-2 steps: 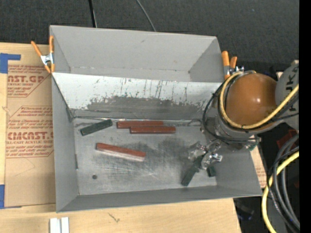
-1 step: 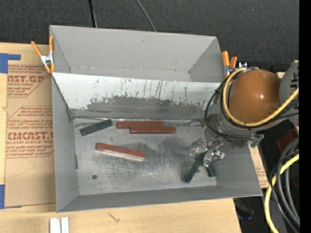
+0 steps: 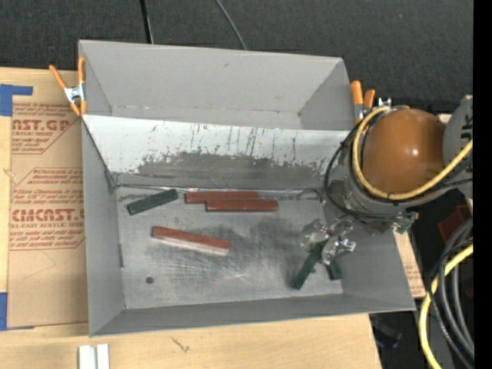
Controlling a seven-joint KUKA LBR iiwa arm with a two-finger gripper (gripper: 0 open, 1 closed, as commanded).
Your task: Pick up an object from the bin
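My gripper (image 3: 330, 243) is low in the bin's right front part, under the arm's orange dome. A short dark green stick (image 3: 304, 272) lies slanted right below and left of it, its upper end reaching up to the gripper. Whether the stick is gripped cannot be made out. A reddish-brown bar with a pale edge (image 3: 190, 240) lies on the floor well to the left.
Two reddish-brown bars (image 3: 231, 200) lie side by side along the back of the bin floor. A dark green bar (image 3: 151, 201) sits at their left. The bin's right wall slopes up close beside the gripper.
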